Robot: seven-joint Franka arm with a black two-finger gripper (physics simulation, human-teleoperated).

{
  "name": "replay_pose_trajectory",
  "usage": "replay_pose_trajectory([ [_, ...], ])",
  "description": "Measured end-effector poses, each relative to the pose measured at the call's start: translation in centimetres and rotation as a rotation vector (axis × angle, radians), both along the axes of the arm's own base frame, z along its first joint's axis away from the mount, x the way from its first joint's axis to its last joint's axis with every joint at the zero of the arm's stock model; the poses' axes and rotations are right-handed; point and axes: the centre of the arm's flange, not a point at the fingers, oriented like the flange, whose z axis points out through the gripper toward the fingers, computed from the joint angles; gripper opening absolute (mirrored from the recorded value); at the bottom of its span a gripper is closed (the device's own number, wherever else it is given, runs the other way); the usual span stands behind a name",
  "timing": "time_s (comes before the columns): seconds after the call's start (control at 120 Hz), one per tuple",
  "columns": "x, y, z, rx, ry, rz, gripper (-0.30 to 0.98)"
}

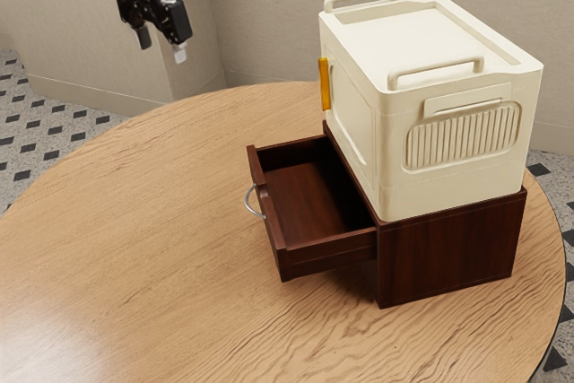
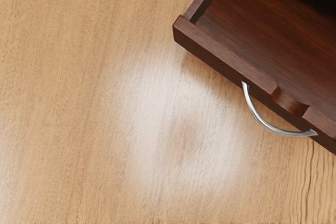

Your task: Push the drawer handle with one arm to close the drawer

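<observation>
High at the exterior view's upper left, my black gripper [image 1: 162, 46] hangs open, its two light-tipped fingers apart with nothing between them. The dark wooden drawer [image 1: 311, 199] stands pulled out of its cabinet [image 1: 448, 247], its inside bare. A curved silver handle [image 1: 249, 204] sits on the drawer's front, toward the exterior view's left. My gripper is well above the table and away from the handle, not touching it. In the wrist view the drawer [image 2: 283, 40] and the arched handle [image 2: 258, 118] are seen from above.
A cream box [image 1: 359, 118] with raised rails and a yellow-orange tab [image 1: 325, 84] stands on top of the cabinet. The round wooden table [image 1: 134, 248] extends in front of the drawer, and a wall [image 1: 269, 15] rises behind.
</observation>
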Motion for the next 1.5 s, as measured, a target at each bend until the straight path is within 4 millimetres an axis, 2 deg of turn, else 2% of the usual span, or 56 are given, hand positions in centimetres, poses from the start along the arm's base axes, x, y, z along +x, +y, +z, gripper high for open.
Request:
replay_pose_trajectory([
  [0.083,0.0,0.1,-0.1,-0.001,0.003,0.002,0.69],
  [0.167,-1.0,0.4,-1.3,-0.012,0.040,0.002,0.69],
  [0.208,-2.2,0.5,-2.3,-0.022,0.072,-0.001,0.69],
  [0.283,-5.6,0.6,-3.8,-0.070,0.124,-0.007,0.68],
  [0.367,-8.8,1.3,-7.5,-0.084,0.180,-0.010,0.45],
  [0.45,-9.7,1.9,-11.3,-0.056,0.203,-0.026,0.24],
  [0.517,-9.5,2.1,-15.5,-0.021,0.208,-0.068,0.13],
  [0.567,-8.8,2.3,-17.7,0.017,0.195,-0.104,0.07],
  [0.675,-7.0,2.3,-20.8,0.073,0.149,-0.185,-0.01],
  [0.8,-6.9,1.5,-24.6,0.095,0.111,-0.290,-0.06],
  [0.917,-5.9,-0.1,-26.1,0.109,0.050,-0.384,-0.08],
  [1.008,-5.3,-1.7,-26.3,0.106,0.009,-0.445,-0.09],
  [1.25,-4.3,-4.6,-28.9,0.012,-0.006,-0.514,-0.10],
  [1.5,-2.4,-7.7,-29.5,-0.009,-0.024,-0.608,-0.10],
])
